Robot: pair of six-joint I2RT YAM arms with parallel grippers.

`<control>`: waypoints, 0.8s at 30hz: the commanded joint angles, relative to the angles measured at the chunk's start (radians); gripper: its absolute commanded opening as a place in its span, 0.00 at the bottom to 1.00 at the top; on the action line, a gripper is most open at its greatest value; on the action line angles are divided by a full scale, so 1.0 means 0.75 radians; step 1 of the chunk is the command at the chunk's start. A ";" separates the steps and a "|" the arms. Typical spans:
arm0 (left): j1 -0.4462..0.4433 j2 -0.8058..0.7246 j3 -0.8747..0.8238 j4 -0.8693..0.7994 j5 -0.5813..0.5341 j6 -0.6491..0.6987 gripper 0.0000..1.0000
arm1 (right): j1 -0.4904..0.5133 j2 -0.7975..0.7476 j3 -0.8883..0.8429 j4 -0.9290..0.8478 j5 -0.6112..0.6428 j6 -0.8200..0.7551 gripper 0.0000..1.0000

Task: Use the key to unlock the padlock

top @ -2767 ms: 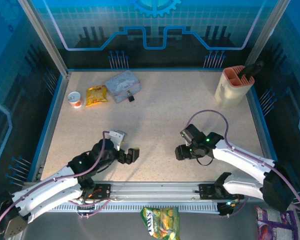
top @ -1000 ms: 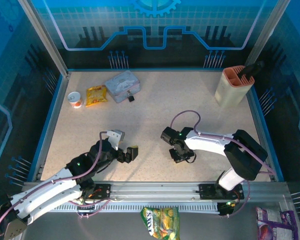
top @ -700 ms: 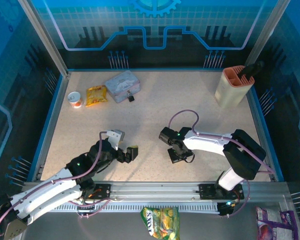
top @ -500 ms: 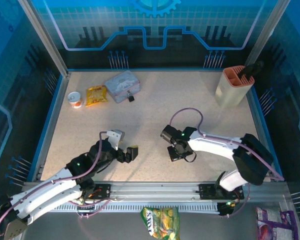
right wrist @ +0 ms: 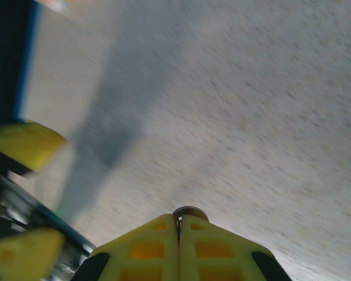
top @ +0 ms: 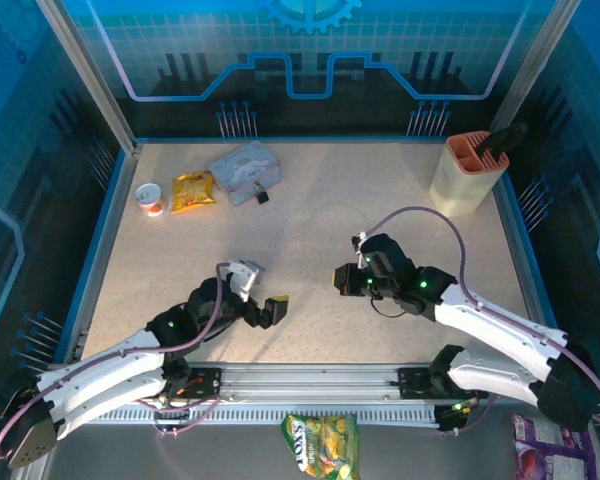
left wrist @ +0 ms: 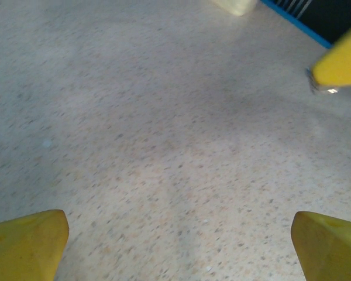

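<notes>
Well, key pinched thin at right fingertips, padlock far off.
We see the key (right wrist: 190, 212) barely poking from the closed right gripper (right wrist: 178, 222); the padlock (top: 262, 197) sits beside the tin (top: 244, 170), well apart. Our left gripper (top: 275, 308) gapes empty. We'd worry the shallow pinch lets the key twist or drop, and nothing steadies the padlock.

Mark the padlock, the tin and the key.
padlock (top: 262, 197), top external view, on its dark body at the tin's near edge.
tin (top: 244, 170), top external view, on the middle of its lid.
key (right wrist: 190, 212), right wrist view, on its rounded dark end.
</notes>
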 commanded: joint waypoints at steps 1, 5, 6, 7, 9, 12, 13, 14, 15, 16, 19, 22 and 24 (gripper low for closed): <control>-0.024 0.050 -0.034 0.395 0.124 0.147 0.99 | -0.015 -0.067 -0.077 0.297 -0.011 0.242 0.00; -0.056 0.159 -0.060 0.708 0.138 0.282 0.99 | -0.021 -0.160 -0.121 0.359 0.049 0.350 0.00; -0.067 0.184 -0.054 0.748 0.136 0.312 0.99 | -0.021 -0.180 -0.137 0.393 0.057 0.372 0.00; -0.075 0.216 -0.043 0.784 0.149 0.350 0.99 | -0.018 -0.196 -0.158 0.444 0.057 0.404 0.00; -0.088 0.292 -0.024 0.863 0.201 0.424 0.95 | -0.003 -0.213 -0.181 0.515 0.065 0.449 0.00; -0.091 0.417 0.011 0.987 0.197 0.471 0.88 | 0.032 -0.230 -0.186 0.572 0.095 0.477 0.00; -0.091 0.455 0.021 1.036 0.191 0.472 0.87 | 0.045 -0.234 -0.194 0.596 0.113 0.489 0.00; -0.090 0.496 0.026 1.079 0.186 0.471 0.86 | 0.059 -0.238 -0.209 0.622 0.126 0.502 0.00; -0.090 0.534 0.039 1.120 0.182 0.470 0.83 | 0.070 -0.242 -0.230 0.667 0.138 0.524 0.00; -0.092 0.572 0.056 1.146 0.175 0.464 0.80 | 0.080 -0.242 -0.248 0.715 0.143 0.539 0.00; -0.097 0.664 0.094 1.222 0.142 0.447 0.71 | 0.107 -0.243 -0.256 0.738 0.162 0.549 0.00; -0.099 0.734 0.091 1.365 0.071 0.403 0.66 | 0.127 -0.256 -0.278 0.773 0.185 0.559 0.00; -0.100 0.759 0.104 1.374 0.076 0.388 0.62 | 0.133 -0.273 -0.309 0.821 0.203 0.580 0.00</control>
